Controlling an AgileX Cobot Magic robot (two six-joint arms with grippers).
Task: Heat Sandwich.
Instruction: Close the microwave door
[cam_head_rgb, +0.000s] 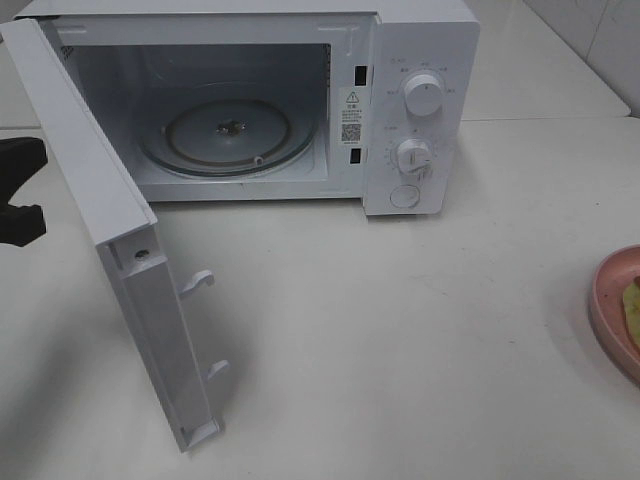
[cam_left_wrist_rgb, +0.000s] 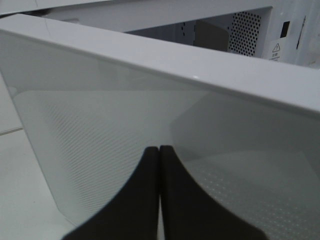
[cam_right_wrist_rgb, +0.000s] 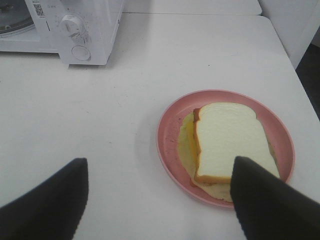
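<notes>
The sandwich, white bread with a tan crust and yellow filling, lies on a round pink plate on the white table. My right gripper hovers above the plate's near side, open and empty, with one dark finger over bare table and the other finger over the sandwich's corner. In the high view only the plate's edge and a sliver of the sandwich show at the far right. My left gripper is shut and empty, close to the outer face of the open microwave door.
The white microwave stands at the back with its door swung out toward the front left. Its glass turntable is bare. A dark part of the left arm shows at the left edge, behind the door.
</notes>
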